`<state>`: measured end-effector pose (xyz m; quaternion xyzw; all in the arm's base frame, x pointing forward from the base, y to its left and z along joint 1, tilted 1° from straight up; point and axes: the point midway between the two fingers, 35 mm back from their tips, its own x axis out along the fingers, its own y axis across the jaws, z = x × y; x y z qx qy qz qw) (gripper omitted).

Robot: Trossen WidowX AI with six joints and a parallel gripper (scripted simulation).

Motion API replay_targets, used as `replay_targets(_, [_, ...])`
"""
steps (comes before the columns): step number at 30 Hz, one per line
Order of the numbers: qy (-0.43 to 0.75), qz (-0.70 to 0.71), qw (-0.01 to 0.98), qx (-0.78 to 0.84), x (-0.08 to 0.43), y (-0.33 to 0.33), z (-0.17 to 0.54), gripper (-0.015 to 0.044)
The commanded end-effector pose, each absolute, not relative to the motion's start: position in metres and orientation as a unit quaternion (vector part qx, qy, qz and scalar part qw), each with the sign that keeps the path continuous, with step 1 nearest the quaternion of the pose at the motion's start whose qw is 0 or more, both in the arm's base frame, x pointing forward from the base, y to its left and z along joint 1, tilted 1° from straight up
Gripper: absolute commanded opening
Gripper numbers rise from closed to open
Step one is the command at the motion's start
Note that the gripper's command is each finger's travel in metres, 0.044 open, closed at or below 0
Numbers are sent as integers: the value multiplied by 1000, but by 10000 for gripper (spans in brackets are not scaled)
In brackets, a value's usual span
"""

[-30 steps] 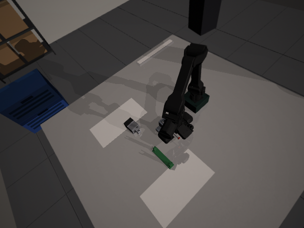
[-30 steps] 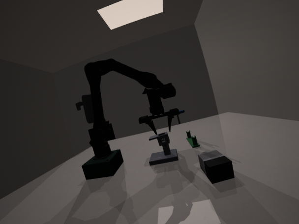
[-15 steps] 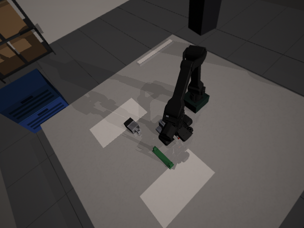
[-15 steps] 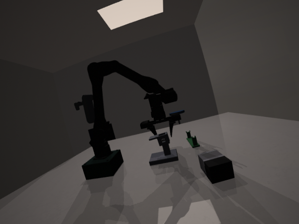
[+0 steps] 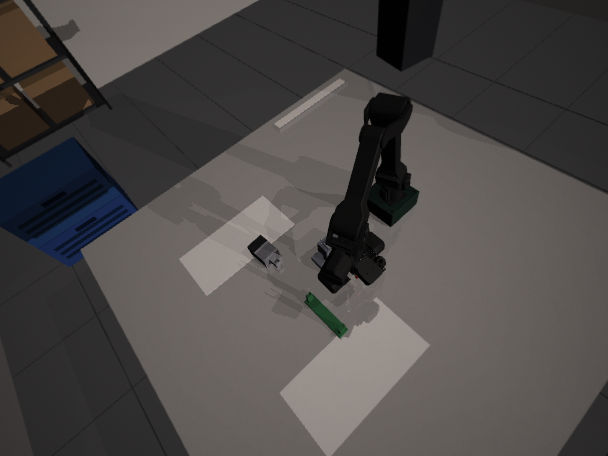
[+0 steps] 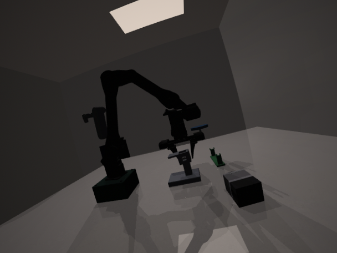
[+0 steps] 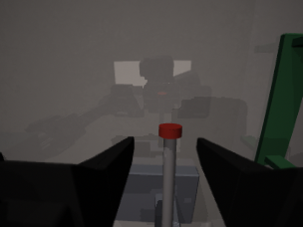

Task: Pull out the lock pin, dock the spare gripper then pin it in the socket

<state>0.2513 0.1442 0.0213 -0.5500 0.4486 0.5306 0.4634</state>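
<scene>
The lock pin point(image 7: 168, 169) is a grey rod with a red cap point(image 7: 169, 130). It sticks out of the grey mount point(image 7: 142, 191) point(image 6: 184, 178) point(image 5: 320, 256), through its socket. My gripper point(image 7: 164, 142) point(image 6: 183, 151) is open and points down over the mount, with one dark finger on each side of the pin. There is a gap on both sides. The spare gripper point(image 5: 263, 251) point(image 6: 244, 186), a black and grey block, lies on the table apart from the mount. In the top view my fingers are hidden under the arm.
A green cradle point(image 5: 326, 315) point(image 6: 216, 158) point(image 7: 281, 100) lies just beyond the mount. The arm's base point(image 5: 395, 202) stands behind. A white bar point(image 5: 310, 103) lies at the table's far edge. A blue crate point(image 5: 60, 200), a shelf point(image 5: 30, 75) and a dark pillar point(image 5: 407, 30) stand off the table.
</scene>
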Motion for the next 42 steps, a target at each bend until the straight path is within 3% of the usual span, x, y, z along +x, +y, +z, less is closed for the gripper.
replay_targets(1, [447, 530, 462, -553, 252, 144, 21, 169])
replay_targets(8, [447, 530, 462, -553, 252, 144, 21, 0])
replay_targets(42, [418, 566, 500, -505, 252, 156, 31, 0])
